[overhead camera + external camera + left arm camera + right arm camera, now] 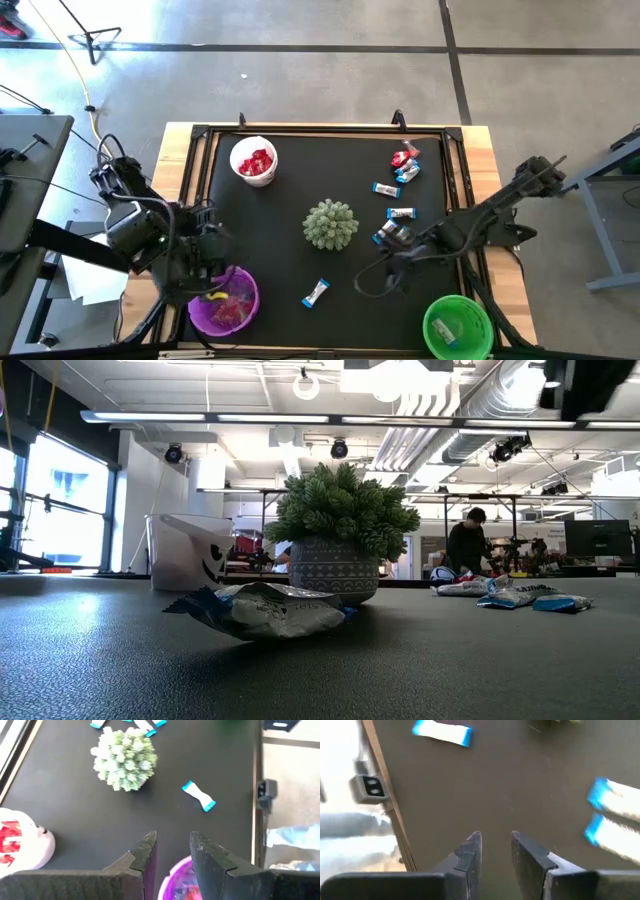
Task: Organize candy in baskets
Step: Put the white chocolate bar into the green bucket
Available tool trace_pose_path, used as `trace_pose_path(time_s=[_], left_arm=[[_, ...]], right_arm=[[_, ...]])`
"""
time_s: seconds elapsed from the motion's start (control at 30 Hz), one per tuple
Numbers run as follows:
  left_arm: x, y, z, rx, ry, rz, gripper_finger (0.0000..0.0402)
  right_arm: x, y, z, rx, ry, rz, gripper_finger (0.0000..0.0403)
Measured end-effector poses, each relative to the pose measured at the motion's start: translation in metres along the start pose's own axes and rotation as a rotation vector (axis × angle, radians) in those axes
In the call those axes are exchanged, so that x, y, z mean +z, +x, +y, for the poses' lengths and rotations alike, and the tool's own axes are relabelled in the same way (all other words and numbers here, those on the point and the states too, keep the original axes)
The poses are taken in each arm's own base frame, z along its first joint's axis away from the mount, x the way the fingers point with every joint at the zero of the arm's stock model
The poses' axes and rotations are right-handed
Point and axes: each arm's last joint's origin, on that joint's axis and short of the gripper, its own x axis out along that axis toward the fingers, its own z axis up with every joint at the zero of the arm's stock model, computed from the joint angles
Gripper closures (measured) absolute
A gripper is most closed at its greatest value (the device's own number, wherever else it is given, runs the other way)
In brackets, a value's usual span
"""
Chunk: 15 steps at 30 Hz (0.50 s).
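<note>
- Nearest, along the desk's [270,230] front edge, stand the purple basket [243,312] and the green basket [458,325], to the left-front and right-front of the spiky ball [330,224], which serves here as landmark.
- The left hand [172,847] hangs right over the purple basket; its fingers stand apart with nothing between them.
- A lone blue-and-silver candy [316,292] lies in front of the ball, between the two near baskets, its long axis slanting from front-left to back-right.
- The right hand [495,845] hovers low over bare mat to the ball's right-front, fingers slightly apart and gripping nothing.
- Judged from this, two blue-and-silver sweets [392,234] lie just beside that hand, on its far side toward the ball; the right arm is clearly nearer them than the left.
- Farther right of the ball lie more blue-and-silver pieces [400,213], then a red candy [404,157].
- Farthest, behind and left of the ball, the white basket [254,161] holds red sweets.
</note>
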Motion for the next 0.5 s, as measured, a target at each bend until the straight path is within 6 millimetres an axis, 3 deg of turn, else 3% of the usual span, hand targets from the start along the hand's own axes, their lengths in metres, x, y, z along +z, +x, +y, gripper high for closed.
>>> trace_pose_path(time_s=[0.33, 0.5], left_arm=[[-0.01, -0.003, -0.022, -0.059, 0.021, -0.015, 0.03], [-0.014, -0.003, -0.031, -0.08, 0.034, -0.018, 0.03]], right_arm=[[0.034, 0.07, 0.03, 0.148, -0.642, -0.185, 0.0306], [0.049, 0.117, 0.024, 0.129, -0.704, -0.201, 0.0306]])
